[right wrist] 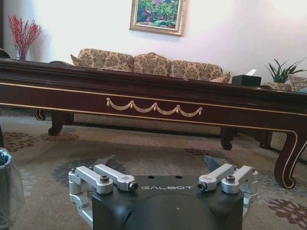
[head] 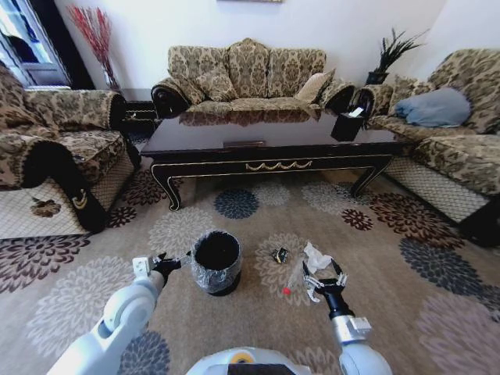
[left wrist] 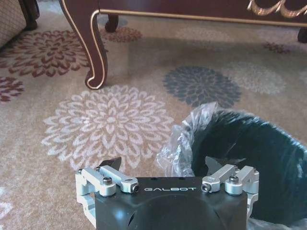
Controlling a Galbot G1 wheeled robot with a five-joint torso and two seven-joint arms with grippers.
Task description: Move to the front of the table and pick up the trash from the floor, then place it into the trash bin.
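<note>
From the head view I see the right tool [head: 323, 279] low over the floor [head: 375, 258], fingers spread open, just to the right of the clear bottle [head: 294, 280]; the tool leaves most of the bottle uncovered, with its red cap and body visible. The white tissue [head: 316, 255] lies just beyond the tool, and the small dark wrapper [head: 280, 255] sits between the tissue and the trash bin [head: 216, 262]. The right wrist view looks level at the table [right wrist: 153, 103] front rail and shows the same tool [right wrist: 160, 165] open with nothing between its fingers; the trash beneath is hidden from it. The left tool [head: 170, 262] hangs just beside the bin. In the left wrist view this tool [left wrist: 165, 167] is open and empty, and the bin [left wrist: 249, 153] is cut off at the frame edge.
</note>
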